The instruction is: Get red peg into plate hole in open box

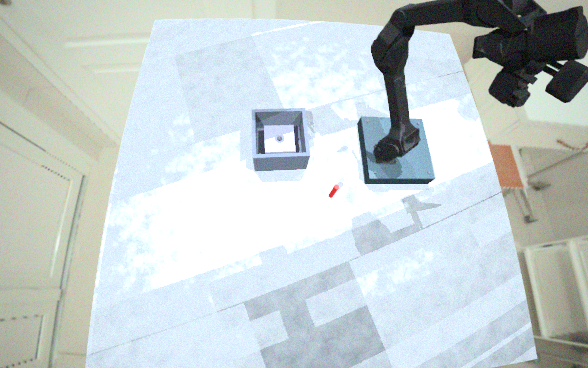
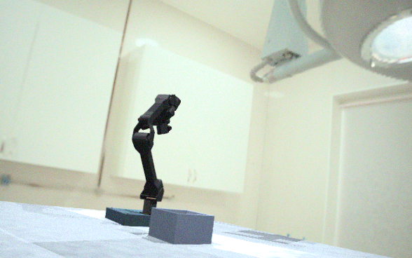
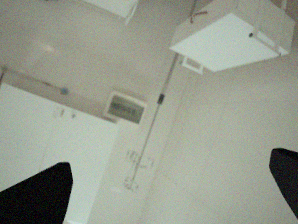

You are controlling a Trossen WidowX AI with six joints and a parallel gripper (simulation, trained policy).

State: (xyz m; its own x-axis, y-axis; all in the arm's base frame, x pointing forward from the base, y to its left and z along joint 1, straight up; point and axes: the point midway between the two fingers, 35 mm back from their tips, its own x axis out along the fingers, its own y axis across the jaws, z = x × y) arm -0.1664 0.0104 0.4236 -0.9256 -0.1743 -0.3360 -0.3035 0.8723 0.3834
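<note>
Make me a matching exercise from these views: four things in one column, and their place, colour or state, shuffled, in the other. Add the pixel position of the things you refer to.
Things
1. Peg [image 1: 334,191]
2. Box [image 1: 281,163] [image 2: 181,228]
3. Gripper [image 1: 542,82] [image 3: 173,167]
4. Base block [image 1: 400,172] [image 2: 127,217]

Descriptions
A. Dark teal, under the arm's foot
B. Open, nothing between its fingers
C. Red, out on the table top [image 1: 200,240] [image 2: 87,238]
D. Grey-blue, open-topped, with a holed plate at its bottom

Right pairs: 1-C, 2-D, 3-B, 4-A
</note>
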